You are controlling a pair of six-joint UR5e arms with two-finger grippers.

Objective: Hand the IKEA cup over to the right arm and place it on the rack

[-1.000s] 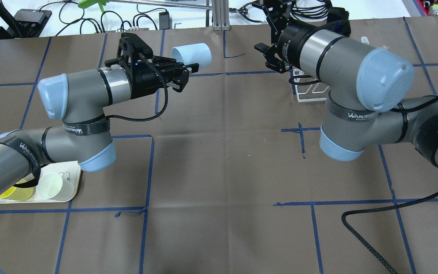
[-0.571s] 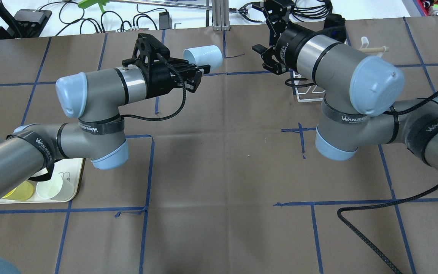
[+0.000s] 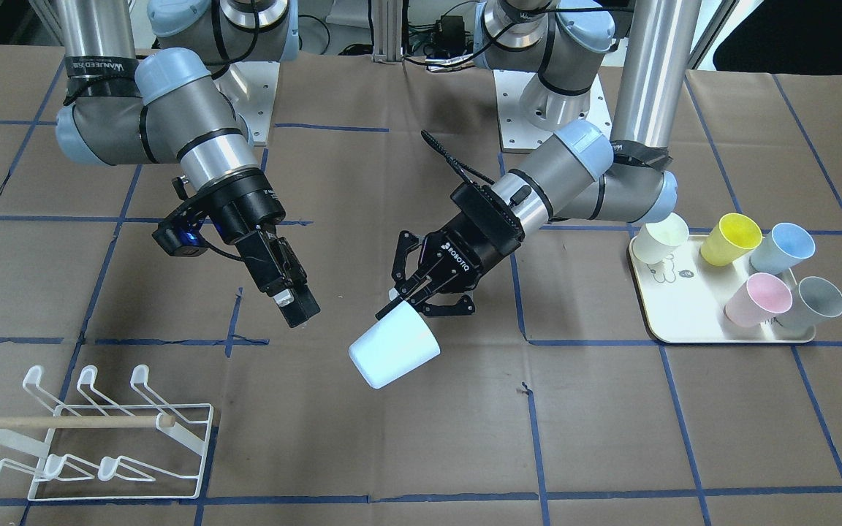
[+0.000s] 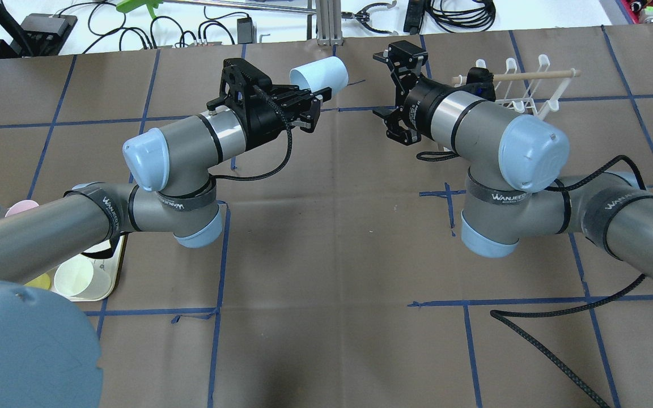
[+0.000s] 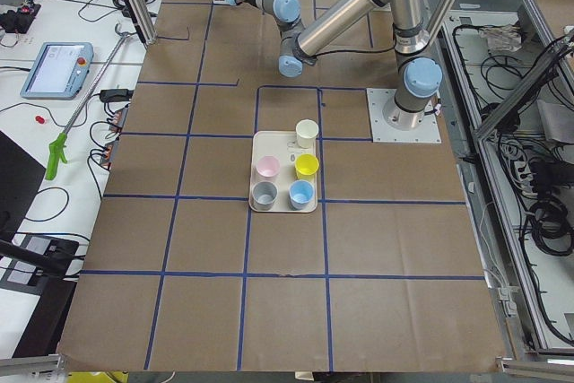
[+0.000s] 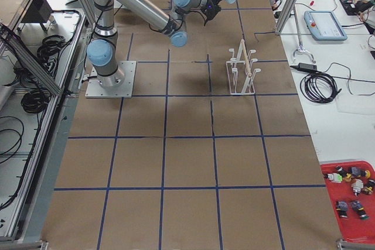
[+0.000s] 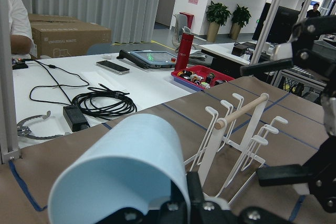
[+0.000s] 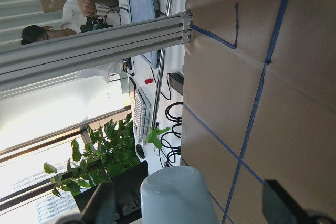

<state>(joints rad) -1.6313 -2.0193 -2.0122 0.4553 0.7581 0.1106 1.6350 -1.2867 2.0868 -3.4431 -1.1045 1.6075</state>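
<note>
Closest to the robot's side, on its left, the cream tray (image 3: pixel 684 310) lies on the worktop (image 3: pixel 421 453) with five other cups (image 3: pixel 731 237) standing on it. Further out, both arms reach forward over the middle of the worktop. The left end effector (image 3: pixel 400 305) is clenched on the pale blue IKEA cup (image 3: pixel 394 354). It pinches the wall at the rim, and the cup hangs in the air and touches nothing else. The cup lies on its side. As far as I can judge, its mouth is at the left end effector and its rounded base points away, toward the robot's right and a little outward. On exactly that side is the right end effector (image 3: pixel 293 305), near the cup but apart from it. Its fingers are spread wide, and the right wrist view shows this well: one finger at each lower corner, and the base of the cup between them, further ahead. So the long axis of the cup runs roughly from one end effector to the other, and the free base end is the part which the right arm can take. I think it must come closer and close across the body of the cup, not along it. Farthest out, on the robot's right, the white wire rack (image 3: pixel 88 435) stands with its prongs turned up. The right arm is clearly the nearer one to it.
</note>
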